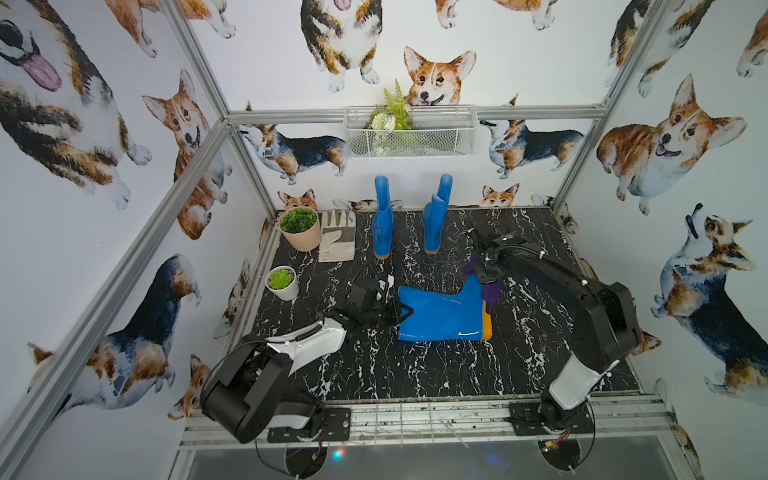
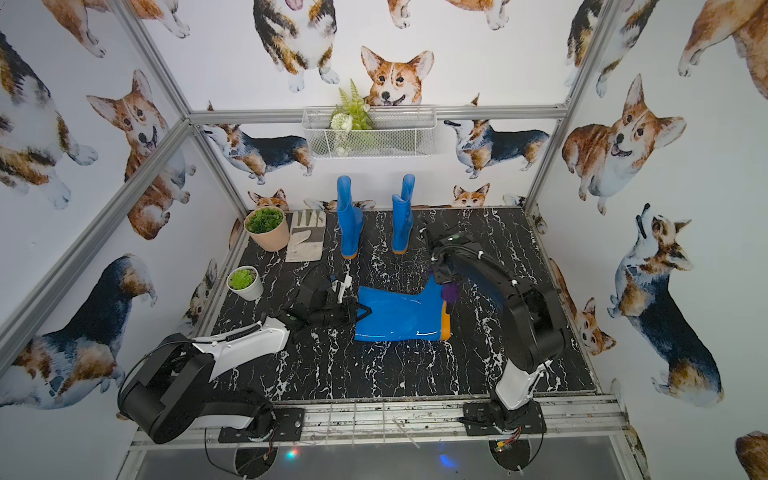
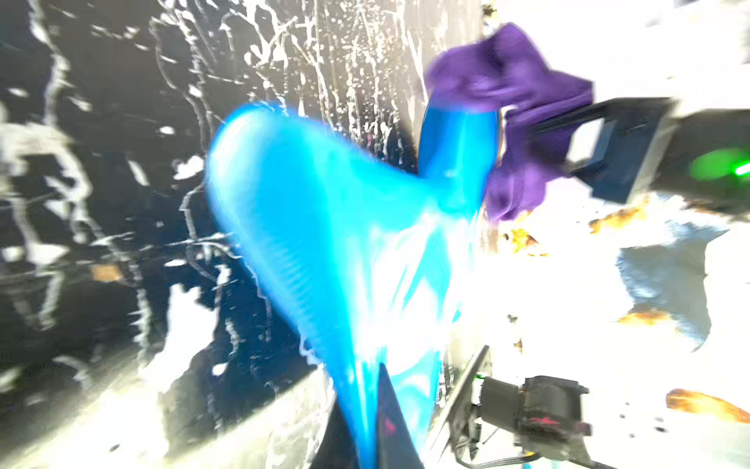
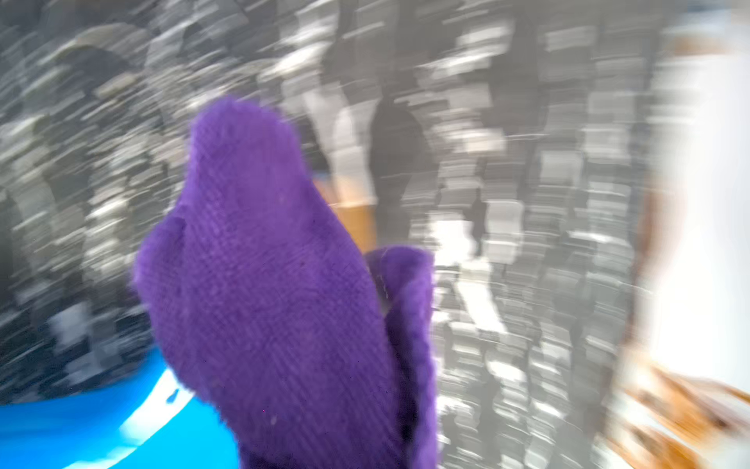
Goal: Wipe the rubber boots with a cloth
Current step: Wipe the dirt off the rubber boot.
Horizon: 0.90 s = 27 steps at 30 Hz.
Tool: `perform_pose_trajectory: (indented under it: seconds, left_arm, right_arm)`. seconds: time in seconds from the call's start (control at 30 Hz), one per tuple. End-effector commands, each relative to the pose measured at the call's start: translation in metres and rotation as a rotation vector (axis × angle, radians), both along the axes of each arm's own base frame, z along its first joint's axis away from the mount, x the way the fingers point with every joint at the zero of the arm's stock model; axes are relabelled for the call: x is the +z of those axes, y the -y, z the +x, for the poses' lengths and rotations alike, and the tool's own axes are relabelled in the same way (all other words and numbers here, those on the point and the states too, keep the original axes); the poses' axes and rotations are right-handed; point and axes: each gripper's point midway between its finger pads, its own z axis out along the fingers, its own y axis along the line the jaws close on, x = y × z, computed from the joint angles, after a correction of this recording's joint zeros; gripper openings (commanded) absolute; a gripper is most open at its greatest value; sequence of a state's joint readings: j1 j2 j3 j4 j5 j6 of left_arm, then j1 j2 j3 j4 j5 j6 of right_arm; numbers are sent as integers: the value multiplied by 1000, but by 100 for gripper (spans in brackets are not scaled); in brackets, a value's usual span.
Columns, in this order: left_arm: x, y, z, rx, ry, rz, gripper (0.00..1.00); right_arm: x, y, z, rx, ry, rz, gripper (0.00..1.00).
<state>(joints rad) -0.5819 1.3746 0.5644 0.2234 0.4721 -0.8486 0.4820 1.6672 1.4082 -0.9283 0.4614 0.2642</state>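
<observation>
1. A black, white-veined worktop (image 1: 415,374) filled the lower middle of both top views, inside walls papered with corgi dogs.
2. One blue boot (image 1: 440,311) lay on its side at the centre of the frame. Its shaft opening faced left, its orange sole faced right, and its toe pointed up the frame.
3. The left arm (image 1: 299,345) reached in from the lower left. The left jaws were closed tight, pinching the rim of that boot's shaft.
4. The right arm (image 1: 582,299) came in from the right. The right jaws were closed on a purple cloth (image 1: 492,291).
5. The cloth sat bunched over the boot's toe, just right of centre, touching it. The right wrist view was blurred and partly filled with purple fabric.
6. Other upright boots (image 1: 382,224) stood at the back edge of the worktop, above centre.
7. A pale glove (image 1: 337,235) and two potted plants (image 1: 299,228) sat at the worktop's upper left.
8. A wire basket (image 1: 440,137) hung on the back wall.
</observation>
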Motion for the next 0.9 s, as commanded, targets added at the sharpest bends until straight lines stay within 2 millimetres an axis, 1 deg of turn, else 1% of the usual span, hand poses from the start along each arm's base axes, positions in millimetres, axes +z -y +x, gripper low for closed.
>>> perform_pose_trajectory:
  seconds: [0.0, 0.03, 0.07, 0.1, 0.13, 0.2, 0.27, 0.3, 0.33, 0.37, 0.4, 0.43, 0.47, 0.5, 0.53, 0.57, 0.6, 0.63, 0.67, 0.7, 0.73, 0.77, 0.8, 0.83, 0.87]
  left_arm:
    - [-3, -5, -1, 4, 0, 28, 0]
    - [-5, -5, -2, 3, -3, 30, 0]
    - [-5, -5, -2, 4, -3, 31, 0]
    - [-6, -5, -2, 4, -3, 31, 0]
    - [-6, -5, -2, 2, -1, 29, 0]
    - [-5, -3, -1, 0, 2, 25, 0]
    - [-3, -3, -1, -1, 7, 24, 0]
    - [-3, -2, -1, -2, 8, 24, 0]
    - [-2, -2, -1, -3, 11, 24, 0]
    - [-2, -2, -2, -4, 8, 24, 0]
    - [-3, -2, -2, -6, 7, 26, 0]
    - [-2, -2, -3, -7, 8, 26, 0]
    - [-2, -3, -3, -7, 9, 27, 0]
    - [-1, -4, -5, -8, 12, 30, 0]
    - [-1, -5, -5, -8, 14, 35, 0]
    - [0, -6, -6, -11, 17, 38, 0]
    - [-1, -6, -7, -13, 18, 42, 0]
    - [-1, -6, -7, -15, 20, 43, 0]
    - [0, -7, -8, -16, 22, 42, 0]
    - [-1, -7, -8, -17, 21, 42, 0]
    - [-1, -7, -9, -16, 20, 43, 0]
    - [-1, -7, -9, -17, 20, 41, 0]
    - [-1, -7, -9, -19, 19, 41, 0]
    - [-1, -7, -9, -19, 19, 42, 0]
    - [-1, -7, -9, -20, 20, 40, 0]
  right_arm:
    - [30, -16, -9, 21, 84, 1, 0]
    - [32, -33, -12, 63, 93, 25, 0]
    - [30, -60, -18, 113, 94, 86, 0]
    - [27, -76, -23, 136, 89, 127, 0]
    - [22, -102, -30, 176, 76, 203, 0]
    - [3, -157, -48, 275, 33, 328, 0]
    - [-18, -197, -63, 344, -25, 377, 0]
    - [-30, -212, -69, 381, -59, 376, 0]
    - [-43, -221, -72, 416, -90, 340, 0]
    - [-52, -220, -71, 421, -109, 295, 0]
    - [-65, -212, -65, 413, -131, 222, 0]
    - [-77, -197, -58, 390, -151, 161, 0]
    - [-83, -184, -52, 364, -166, 138, 0]
    - [-88, -163, -45, 315, -185, 104, 0]
    - [-90, -134, -36, 247, -190, 58, 0]
    - [-86, -100, -25, 181, -177, -3, 0]
    - [-77, -70, -16, 127, -150, -68, 0]
    - [-63, -35, -7, 66, -112, -134, 0]
    - [-48, -7, 0, 15, -75, -180, 0]
    - [-26, 27, 7, -55, -29, -212, 0]
    - [-9, 51, 11, -110, 9, -225, 0]
    - [11, 74, 14, -163, 56, -230, 0]
    - [31, 91, 15, -206, 102, -230, 0]
    - [45, 102, 15, -234, 138, -225, 0]
    - [60, 107, 15, -247, 176, -205, 0]
